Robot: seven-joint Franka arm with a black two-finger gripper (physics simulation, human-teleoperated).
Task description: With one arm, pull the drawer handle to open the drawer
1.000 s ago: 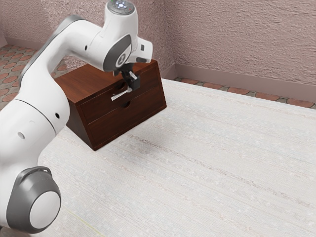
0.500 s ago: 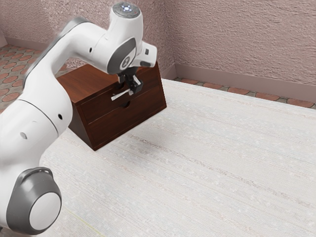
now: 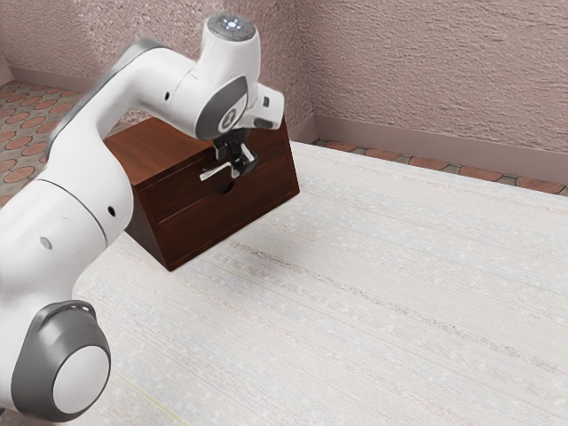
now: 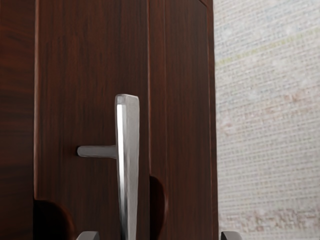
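A dark brown wooden cabinet [image 3: 209,213] stands at the back left of the table, with its top drawer front [image 3: 177,188] flush with the body. A silver bar handle [image 3: 216,171] sticks out from that drawer. My black gripper [image 3: 236,164] hangs at the right end of the handle, open, with the bar between its fingers. In the wrist view the handle [image 4: 127,165] runs upright over the drawer front [image 4: 75,75]. The two fingertips [image 4: 88,235] stand wide apart on either side of the bar, apart from it.
The whitish table [image 3: 382,284] stretches wide in front of and to the right of the cabinet. Pink rough walls close the back, and a brick-patterned floor lies beyond the table's left side.
My hand has shifted slightly to the exterior view's right and settled lower around the handle's end. The drawer front has not visibly moved.
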